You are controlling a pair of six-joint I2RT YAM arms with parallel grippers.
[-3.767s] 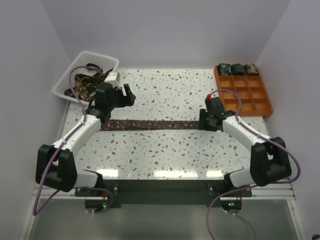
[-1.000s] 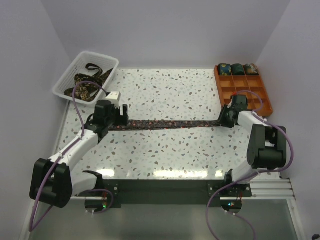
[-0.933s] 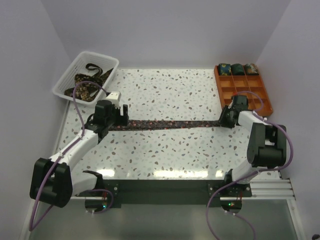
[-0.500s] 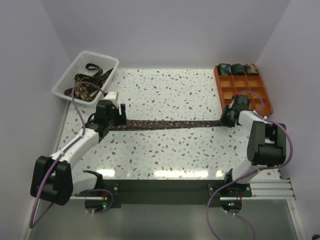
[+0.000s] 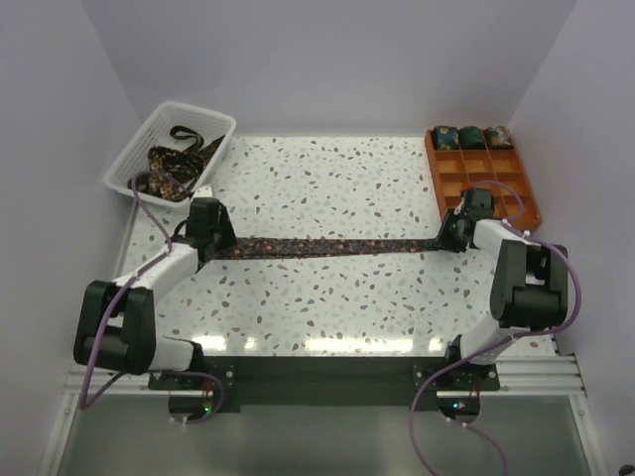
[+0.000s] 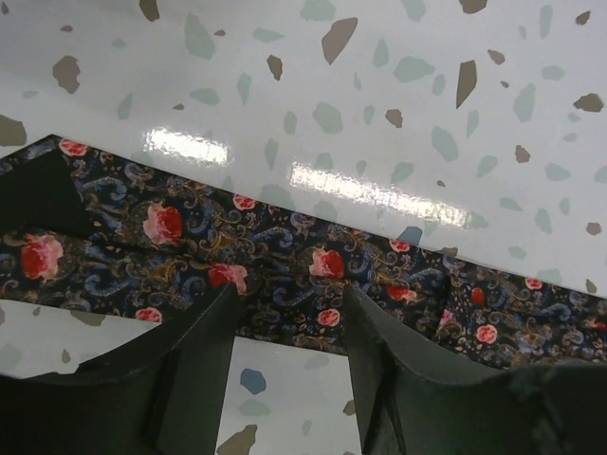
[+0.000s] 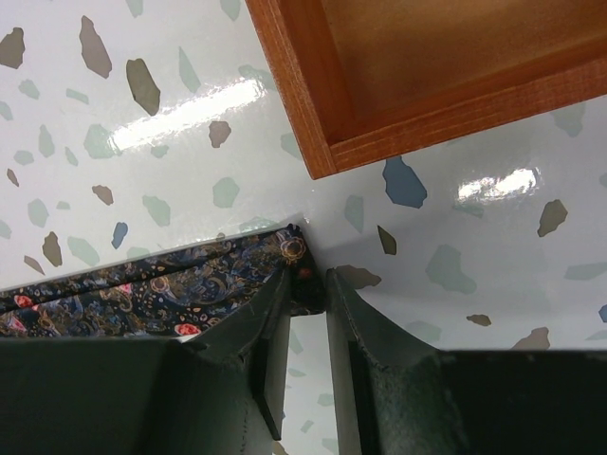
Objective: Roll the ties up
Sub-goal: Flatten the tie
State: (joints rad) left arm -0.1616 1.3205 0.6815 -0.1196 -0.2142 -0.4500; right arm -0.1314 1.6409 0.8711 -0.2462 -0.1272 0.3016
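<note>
Dark paisley tie [image 5: 337, 244] on speckled table [image 5: 327, 178]

I could read nothing: no word, label, brand mark, number or sign showed in any of my views. The tie [image 6: 285, 270] carried only a print of red flowers and curling scrolls, with no letters in it.
</note>
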